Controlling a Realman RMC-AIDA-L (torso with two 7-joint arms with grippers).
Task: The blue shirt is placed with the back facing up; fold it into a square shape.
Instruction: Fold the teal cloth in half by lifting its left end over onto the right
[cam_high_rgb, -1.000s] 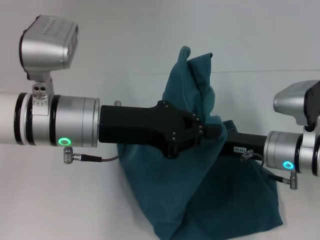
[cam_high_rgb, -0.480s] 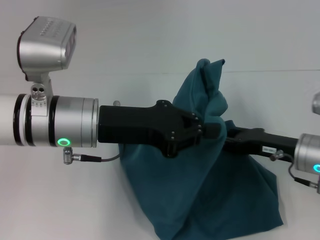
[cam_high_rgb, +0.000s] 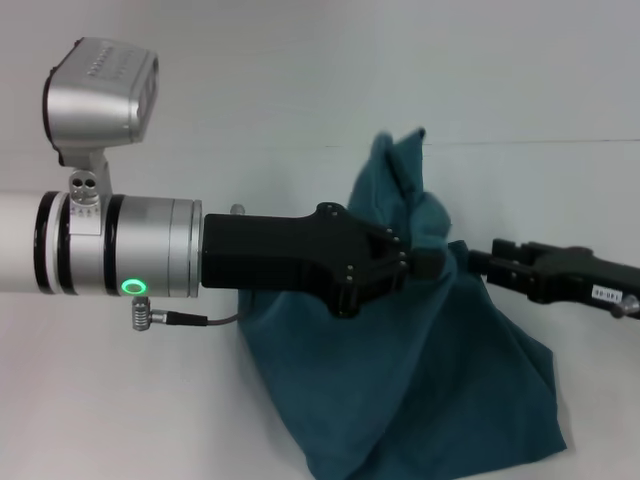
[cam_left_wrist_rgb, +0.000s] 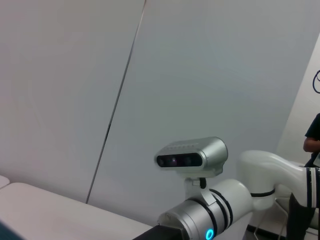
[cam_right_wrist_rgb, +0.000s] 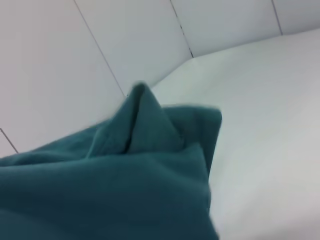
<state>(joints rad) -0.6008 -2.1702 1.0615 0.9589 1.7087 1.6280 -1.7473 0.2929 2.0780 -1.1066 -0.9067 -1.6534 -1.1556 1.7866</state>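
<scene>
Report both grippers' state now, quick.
Left gripper: shut on the blue shirt, lifted off the table.
Right gripper: at the shirt; grip cannot be told.

Even, bright, diffuse light fills all three views, with no glare on the pale matte desk (cam_high_rgb: 120, 400). The crumpled dark teal-blue cotton shirt (cam_high_rgb: 420, 380) casts only a faint soft shadow below the jaws. In the right wrist view its near folds (and peak) look soft, out of focus.

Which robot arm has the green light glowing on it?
The left arm, reaching across to the blue shirt. Its silver wrist carries a glowing green ring; the right gripper shows only black parts and no light.
</scene>
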